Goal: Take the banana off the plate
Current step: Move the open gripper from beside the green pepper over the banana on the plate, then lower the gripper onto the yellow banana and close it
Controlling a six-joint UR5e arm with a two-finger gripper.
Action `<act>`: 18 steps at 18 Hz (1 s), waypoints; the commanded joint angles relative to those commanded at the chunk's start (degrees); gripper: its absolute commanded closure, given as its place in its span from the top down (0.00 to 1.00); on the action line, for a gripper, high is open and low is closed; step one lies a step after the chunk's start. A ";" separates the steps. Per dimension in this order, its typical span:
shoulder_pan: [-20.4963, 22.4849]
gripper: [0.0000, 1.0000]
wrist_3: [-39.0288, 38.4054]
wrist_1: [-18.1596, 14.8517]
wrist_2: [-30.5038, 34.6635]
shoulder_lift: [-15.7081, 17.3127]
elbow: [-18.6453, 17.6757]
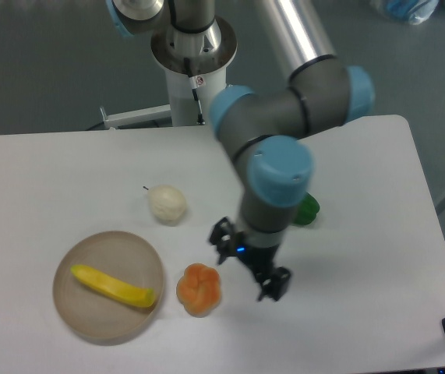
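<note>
The yellow banana lies across the round beige plate at the table's front left. My gripper hangs over the table to the right of the plate, apart from it, just right of the orange fruit. Its two dark fingers stand apart, one at upper left and one at lower right, with nothing between them.
A lumpy orange fruit sits just right of the plate. A whitish round fruit lies behind the plate. A green object is partly hidden behind the arm. The robot base stands at the table's back edge.
</note>
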 joint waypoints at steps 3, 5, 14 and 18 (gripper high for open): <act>-3.26 1.00 -2.13 4.65 0.18 -1.58 -2.28; -4.93 1.00 -2.13 6.34 0.53 -2.20 -4.12; -7.22 0.92 -1.51 7.40 1.93 -2.47 -8.79; -7.31 0.23 -1.60 7.31 2.02 -2.47 -8.79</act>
